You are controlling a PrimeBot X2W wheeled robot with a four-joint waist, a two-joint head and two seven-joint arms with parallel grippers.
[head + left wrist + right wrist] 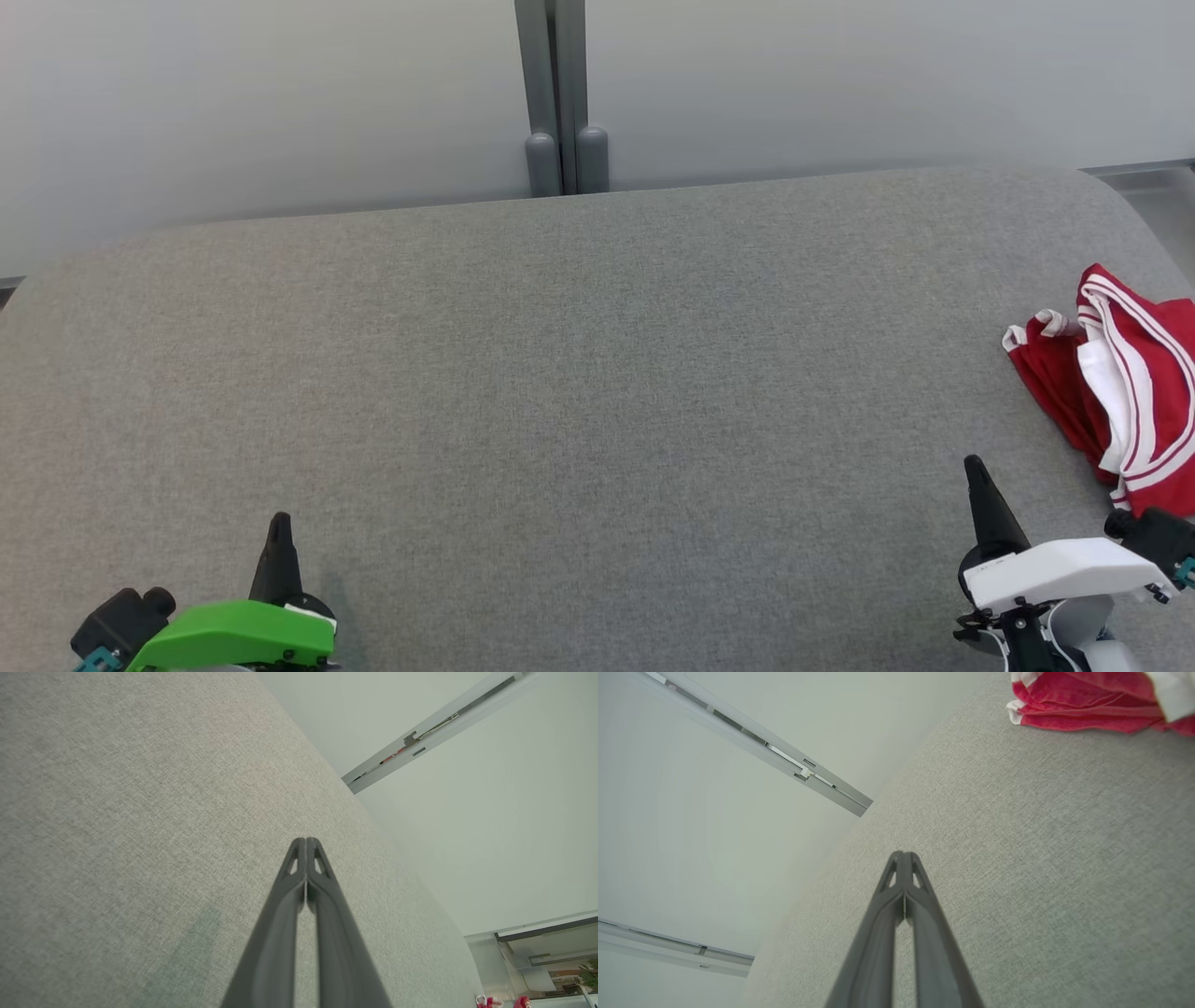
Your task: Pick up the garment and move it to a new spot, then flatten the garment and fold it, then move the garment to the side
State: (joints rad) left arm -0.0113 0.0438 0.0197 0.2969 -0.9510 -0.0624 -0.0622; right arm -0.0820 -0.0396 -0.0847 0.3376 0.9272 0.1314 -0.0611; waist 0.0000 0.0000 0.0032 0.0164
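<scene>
**Q:** Where is the garment (1125, 383)?

**A:** On the robot's right, at the right edge of the grey pad (579, 373). It is red and white and lies bunched, with part of it running past the edge of the head view. Nothing grips it.

**Q:** And the grippers?

**A:** Both sit low at the near edge, tips pointing away. The left gripper (279, 527) has its fingers (280, 933) pressed together with nothing between them. The right gripper (977, 471) is the same, pinched tight and empty, near the garment but apart from it.

**Q:** Why are they parked like that?

**A:** My guess is it keeps them off the garment and leaves the pad's middle free for spreading it.

**Q:** So is the job finished?

**A:** I can't say. A garment at the side suits one set aside after folding, and the bunched look suits one waiting to be lifted. Whether those layers are a fold, I cannot tell.
</scene>
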